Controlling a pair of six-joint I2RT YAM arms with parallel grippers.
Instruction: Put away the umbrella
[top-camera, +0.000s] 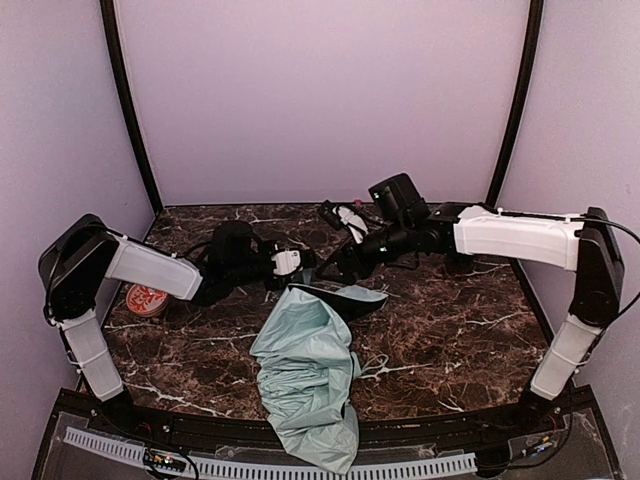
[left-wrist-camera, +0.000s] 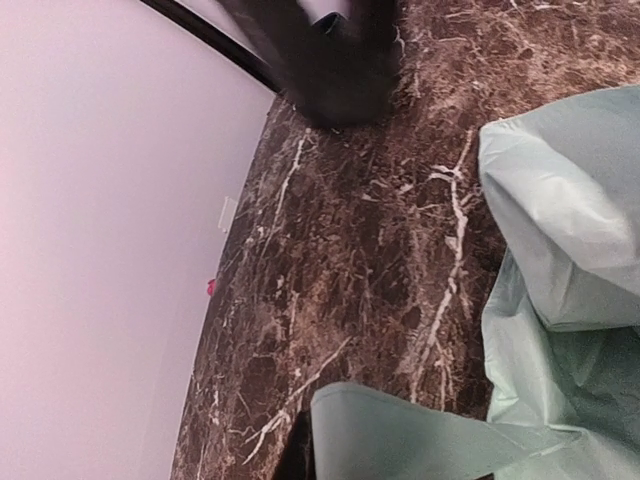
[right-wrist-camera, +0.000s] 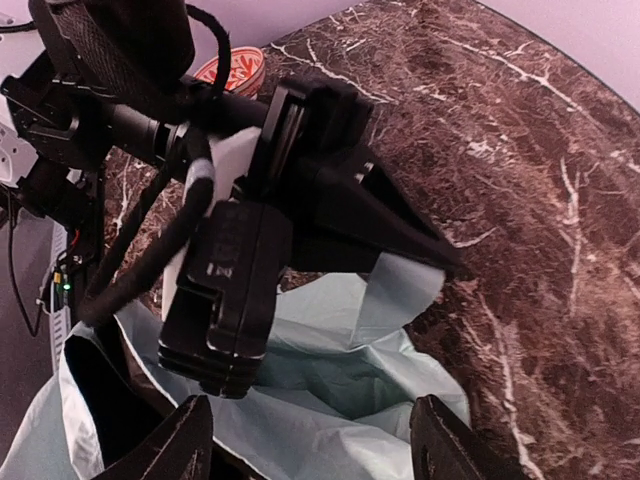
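The umbrella (top-camera: 308, 375) lies collapsed at the front middle of the table, a crumpled heap of pale mint fabric with dark lining at its far end. In the top view my left gripper (top-camera: 303, 264) sits at that far end. The right wrist view shows its black fingers (right-wrist-camera: 400, 235) closed to a point, pinching a mint flap (right-wrist-camera: 405, 290) of the canopy. That flap (left-wrist-camera: 400, 430) fills the bottom of the left wrist view. My right gripper (right-wrist-camera: 320, 450) hangs open just above the fabric (right-wrist-camera: 330, 400), facing the left one. The shaft and handle are hidden.
A red-and-white round tin (top-camera: 147, 299) stands at the left beside the left arm and also shows as the tin (right-wrist-camera: 232, 70) in the right wrist view. Dark marble tabletop (top-camera: 450, 330) lies to the right. Lilac walls close in the back and sides.
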